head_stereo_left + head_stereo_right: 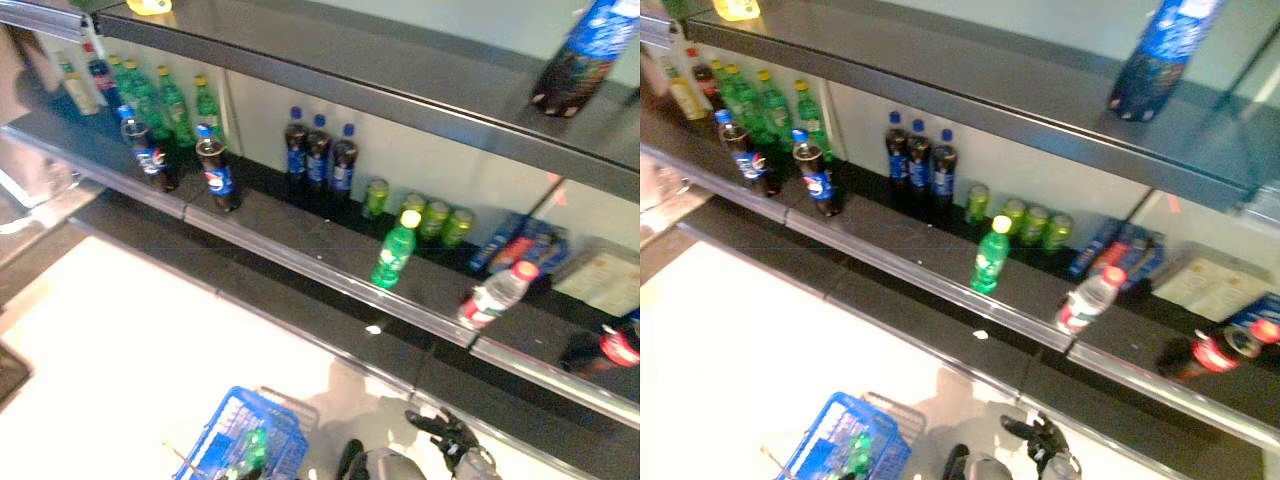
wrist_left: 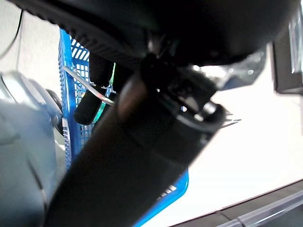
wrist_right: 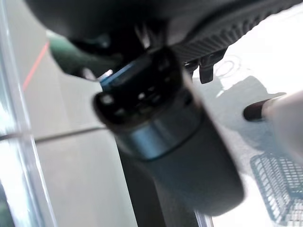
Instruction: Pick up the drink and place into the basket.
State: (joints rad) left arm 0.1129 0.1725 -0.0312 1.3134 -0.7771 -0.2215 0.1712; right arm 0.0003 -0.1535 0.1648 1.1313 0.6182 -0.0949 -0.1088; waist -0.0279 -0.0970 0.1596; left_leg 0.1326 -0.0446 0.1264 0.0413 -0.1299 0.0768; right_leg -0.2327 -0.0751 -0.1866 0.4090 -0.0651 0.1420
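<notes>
The blue basket (image 1: 240, 440) hangs low at the left, off the white floor, and it also shows in the left wrist view (image 2: 75, 71). A green drink (image 1: 250, 448) lies inside it. My left hand (image 2: 94, 92) is shut on the basket's thin wire handles (image 2: 87, 85). My right hand (image 1: 448, 434) is low, in front of the bottom shelf edge and right of the basket, with fingers spread and empty. On the shelf a green bottle with a yellow cap (image 1: 396, 250) stands near the front edge.
The dark shelf (image 1: 330, 262) holds cola bottles (image 1: 215, 172), dark bottles with blue labels (image 1: 318, 155), green cans (image 1: 435, 217), green bottles (image 1: 160, 100) at the back left, and a clear bottle with a red cap (image 1: 497, 293) standing up. A blue bottle (image 1: 590, 50) stands on the upper shelf.
</notes>
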